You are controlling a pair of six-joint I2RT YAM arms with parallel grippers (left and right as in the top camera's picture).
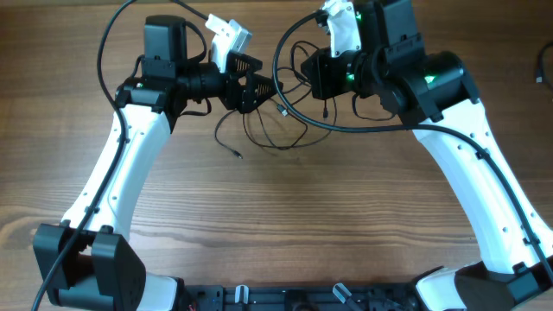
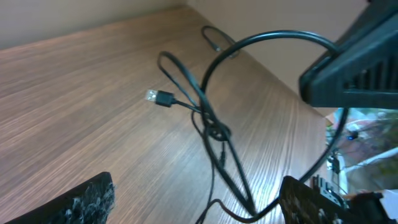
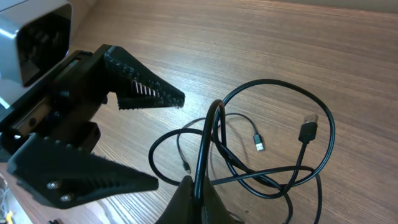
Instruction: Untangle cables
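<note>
The cables (image 1: pixel 275 131) are thin black wires in tangled loops on the wooden table between my two grippers. My right gripper (image 3: pixel 199 198) is shut on one strand and lifts it off the table; the loops (image 3: pixel 273 182) hang below it. A USB plug (image 3: pixel 309 129) and a small plug (image 3: pixel 259 144) lie on the wood. My left gripper (image 2: pixel 199 208) is open, and strands of the tangle (image 2: pixel 212 129) run between its fingers without being pinched. In the overhead view the left gripper (image 1: pixel 262 86) faces the right gripper (image 1: pixel 298 85) closely.
A loose cable end (image 1: pixel 237 155) trails toward the table's middle. A USB plug (image 2: pixel 159 98) lies flat left of the knot. Thicker black robot cords (image 1: pixel 346 126) arc over the tangle. The table's far edge (image 2: pixel 261 62) is close behind.
</note>
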